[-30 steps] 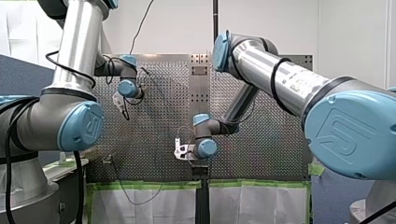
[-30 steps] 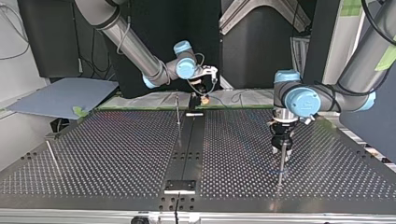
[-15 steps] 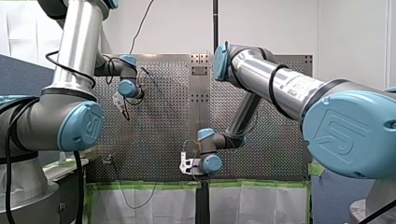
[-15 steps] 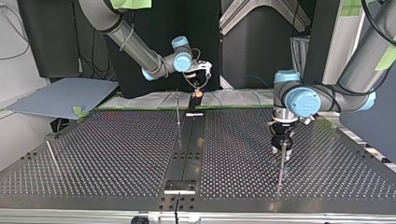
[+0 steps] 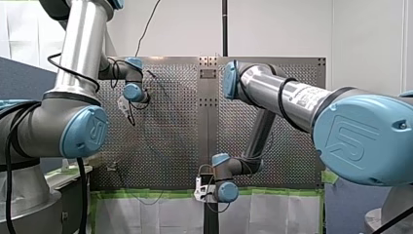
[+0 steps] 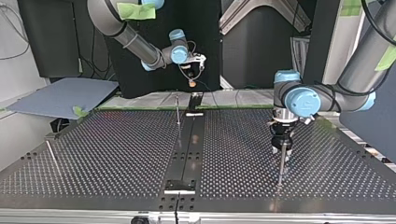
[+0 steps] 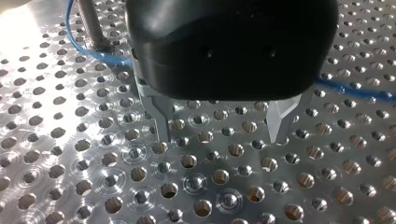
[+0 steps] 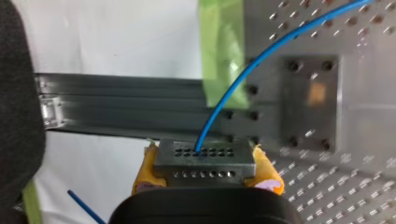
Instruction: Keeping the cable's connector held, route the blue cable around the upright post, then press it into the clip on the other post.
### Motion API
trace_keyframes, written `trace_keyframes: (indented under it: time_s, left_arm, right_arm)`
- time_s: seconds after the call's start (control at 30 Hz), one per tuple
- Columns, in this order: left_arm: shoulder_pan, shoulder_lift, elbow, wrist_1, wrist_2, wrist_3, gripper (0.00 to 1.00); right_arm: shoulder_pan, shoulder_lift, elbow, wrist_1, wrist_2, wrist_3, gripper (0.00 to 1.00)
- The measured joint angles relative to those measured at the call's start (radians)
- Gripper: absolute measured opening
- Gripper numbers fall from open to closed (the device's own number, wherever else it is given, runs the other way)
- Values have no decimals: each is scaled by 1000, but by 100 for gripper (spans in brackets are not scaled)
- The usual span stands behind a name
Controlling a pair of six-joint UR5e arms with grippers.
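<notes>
Two jobs here, one per arm.

Right jaws: clamped on the connector (image 8: pixel 204 161), yellow pads (image 8: pixel 267 173) squeezing its two short sides, with the blue cable (image 8: pixel 243 79) leaving from the row of holes on its face. Held out past the edge of the desk (image 8: pixel 336 186), over the green tape (image 8: pixel 224 56) and the white sheet (image 8: pixel 116 37). Probably placed there to draw slack out and put the line under light tension. In the top view, raised above the desk's far edge, well apart from everything else.

Left jaws: spread wide, metal fingers (image 7: pixel 161 123) gripping nothing, only bare holes of the desk below them. Parked low, just beside the upright post (image 7: pixel 91 25), likely as a guide ready to nudge the cable or hold it down. Blue cable bent against the foot of that post, then off behind the black body and out on its other side, close to the desk. Looks wrapped part-way round, so routing judged under way or nearly done.

Not yet pressed into any clip. Elsewhere in the top view, a thin post (image 6: pixel 178 112) near the centre strip and a leaning post (image 6: pixel 51 156) at the view's left; too small to tell which carries the clip. Next move, as a judgement: swing the connector toward it without letting go, taking care not to lift the bend off the upright post.
</notes>
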Motion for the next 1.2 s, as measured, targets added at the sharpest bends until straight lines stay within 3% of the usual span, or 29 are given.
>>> trace_keyframes:
  time_s: [0.23, 0.7, 1.2]
  left_arm:
    - [0, 0, 0, 0, -1, 0, 100]
    - [3, 0, 0, 0, -1, -1, 100]
    - [8, 0, 0, 0, -1, -11, 100]
  right_arm:
    - [-19, 35, 26, -71, 4, 9, 0]
    - [-67, 42, 99, -167, 13, 10, 0]
    - [-95, 41, 196, -248, 36, -29, 0]
